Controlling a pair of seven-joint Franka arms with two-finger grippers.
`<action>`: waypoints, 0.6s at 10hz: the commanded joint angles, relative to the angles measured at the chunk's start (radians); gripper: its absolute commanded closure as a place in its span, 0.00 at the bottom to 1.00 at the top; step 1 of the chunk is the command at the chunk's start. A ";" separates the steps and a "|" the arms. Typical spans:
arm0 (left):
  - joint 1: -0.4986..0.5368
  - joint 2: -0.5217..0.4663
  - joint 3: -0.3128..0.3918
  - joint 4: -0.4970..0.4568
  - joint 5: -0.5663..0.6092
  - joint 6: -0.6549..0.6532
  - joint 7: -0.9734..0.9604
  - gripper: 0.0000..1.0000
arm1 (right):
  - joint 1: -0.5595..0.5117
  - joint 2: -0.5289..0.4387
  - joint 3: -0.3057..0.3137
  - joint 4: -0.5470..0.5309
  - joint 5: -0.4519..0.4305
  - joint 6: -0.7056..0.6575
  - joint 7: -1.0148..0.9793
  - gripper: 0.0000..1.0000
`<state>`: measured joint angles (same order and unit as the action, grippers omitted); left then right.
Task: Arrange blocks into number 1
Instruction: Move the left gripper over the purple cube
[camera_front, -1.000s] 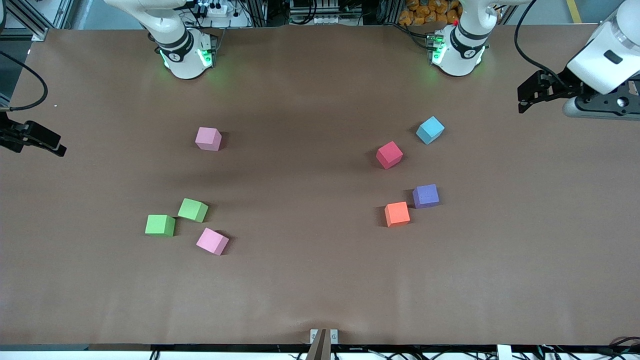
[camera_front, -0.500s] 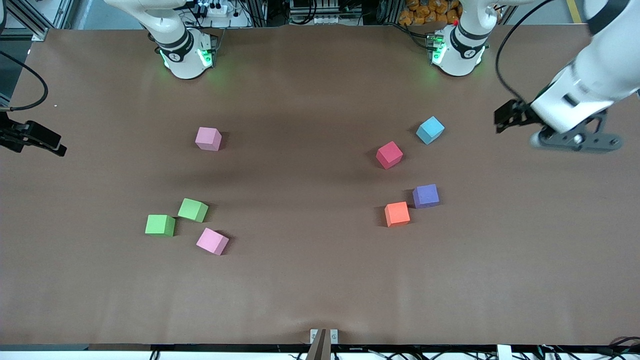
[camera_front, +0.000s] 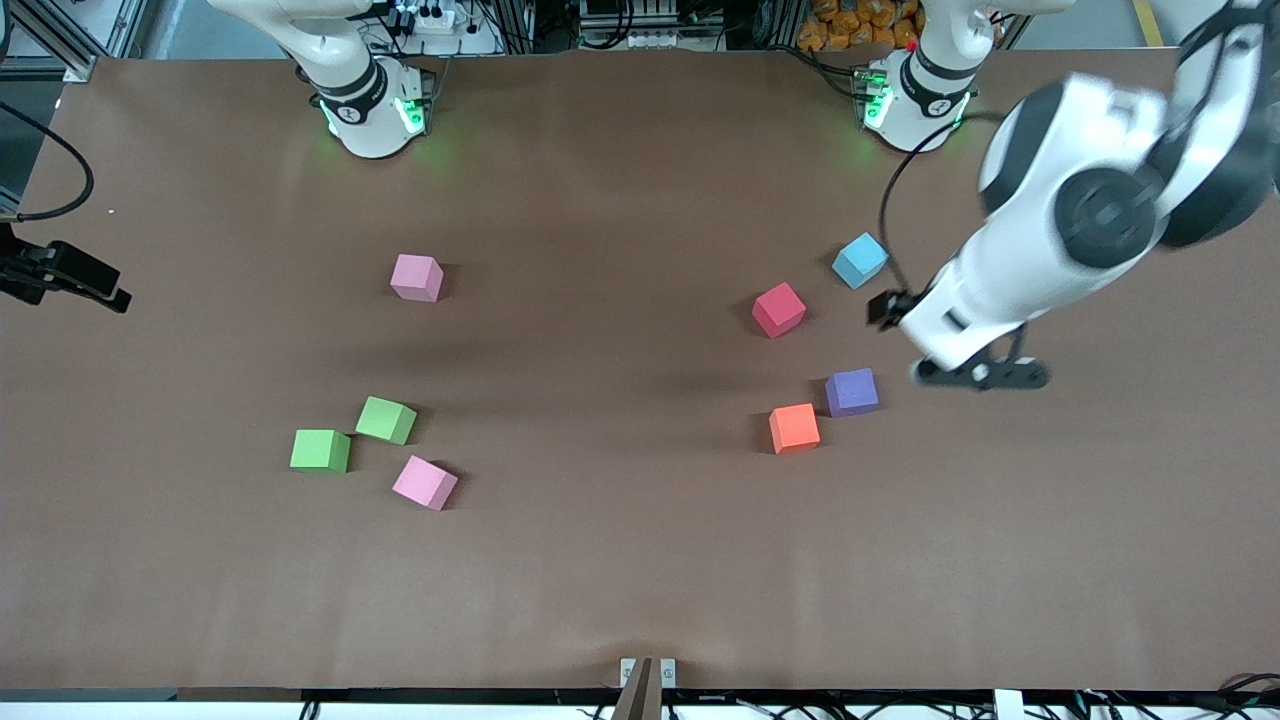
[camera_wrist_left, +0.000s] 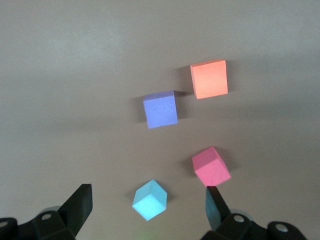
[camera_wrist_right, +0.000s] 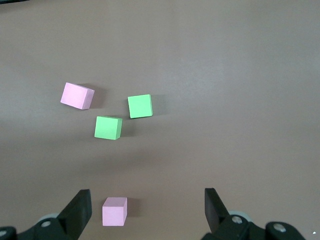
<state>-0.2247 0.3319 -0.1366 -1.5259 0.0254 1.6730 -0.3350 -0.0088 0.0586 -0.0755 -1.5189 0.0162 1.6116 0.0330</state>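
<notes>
At the left arm's end of the table lie the red block (camera_front: 778, 309), the purple block (camera_front: 852, 391) and the orange block (camera_front: 794, 428), the orange one nearest the front camera. Two green blocks (camera_front: 386, 420) (camera_front: 320, 450) lie close together at the right arm's end. My left gripper (camera_front: 882, 308) hangs open and empty in the air between the light blue cube and the purple block. Its wrist view shows purple (camera_wrist_left: 160, 109), orange (camera_wrist_left: 209, 79) and red (camera_wrist_left: 211, 166). My right gripper (camera_front: 105, 293) waits open at the table's end; its wrist view shows both green blocks (camera_wrist_right: 140, 106) (camera_wrist_right: 108, 127).
A light blue cube (camera_front: 860, 260) lies beside the red block, farther from the front camera, and shows between my left fingers (camera_wrist_left: 149, 200). One pink cube (camera_front: 417, 277) lies toward the right arm's base. Another pink cube (camera_front: 424, 483) lies just nearer the camera than the green blocks.
My left arm has swung in from the table's end and down toward the light blue, red and purple cubes. The right arm and all cubes have stayed put.
</notes>
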 joint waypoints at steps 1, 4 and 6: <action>0.005 0.007 0.000 -0.129 0.011 0.170 -0.088 0.00 | -0.005 -0.005 0.002 0.011 -0.002 -0.016 0.016 0.00; 0.008 0.079 0.002 -0.215 0.011 0.339 -0.197 0.00 | -0.005 -0.005 0.002 0.010 -0.002 -0.016 0.016 0.00; 0.010 0.120 0.002 -0.227 0.013 0.372 -0.271 0.00 | -0.005 -0.003 0.002 0.010 -0.001 -0.016 0.016 0.00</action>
<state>-0.2174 0.4370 -0.1328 -1.7418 0.0255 2.0146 -0.5549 -0.0091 0.0585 -0.0766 -1.5168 0.0162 1.6103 0.0335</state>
